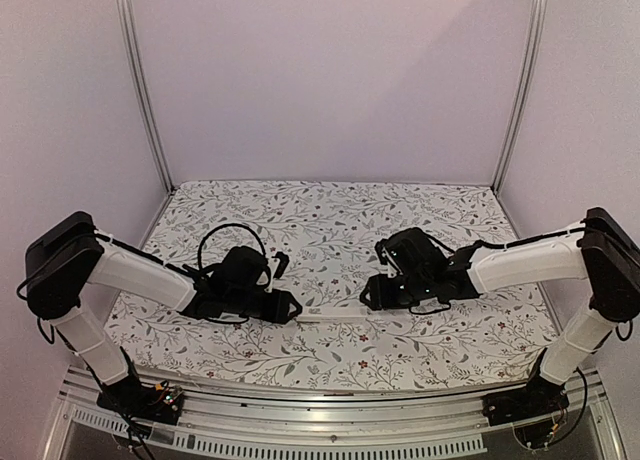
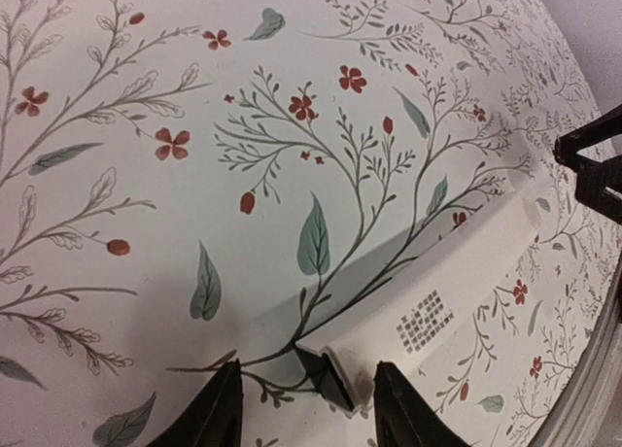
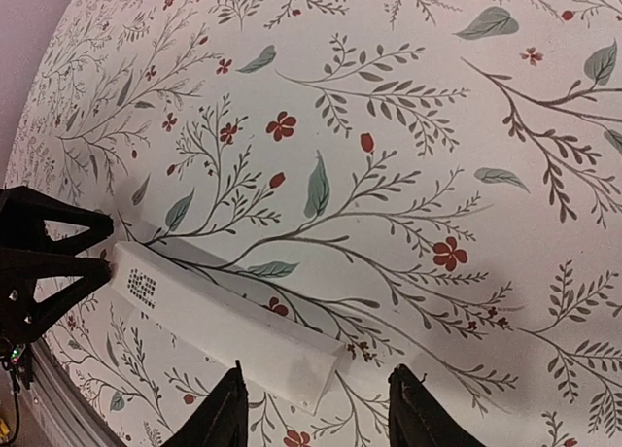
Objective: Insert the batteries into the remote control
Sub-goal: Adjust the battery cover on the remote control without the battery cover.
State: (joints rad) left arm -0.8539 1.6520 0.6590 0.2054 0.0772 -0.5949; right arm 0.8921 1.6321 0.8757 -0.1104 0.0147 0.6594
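Observation:
The remote control (image 1: 335,313) is a slim white bar lying flat on the floral cloth between my two grippers. My left gripper (image 1: 291,307) is open at its left end. In the left wrist view the remote (image 2: 442,277) shows a small dark dot patch and a dark end face between my open fingers (image 2: 210,416). My right gripper (image 1: 368,297) is open at the right end. In the right wrist view the remote (image 3: 224,321) has its end between the open fingers (image 3: 222,420). Neither gripper touches it. The batteries are out of view.
The floral cloth (image 1: 330,220) covers the table inside pale walls with metal uprights (image 1: 145,90). The small dark piece (image 1: 281,264) at the left gripper is its own far finger. The right gripper's fingers (image 2: 593,165) show in the left wrist view.

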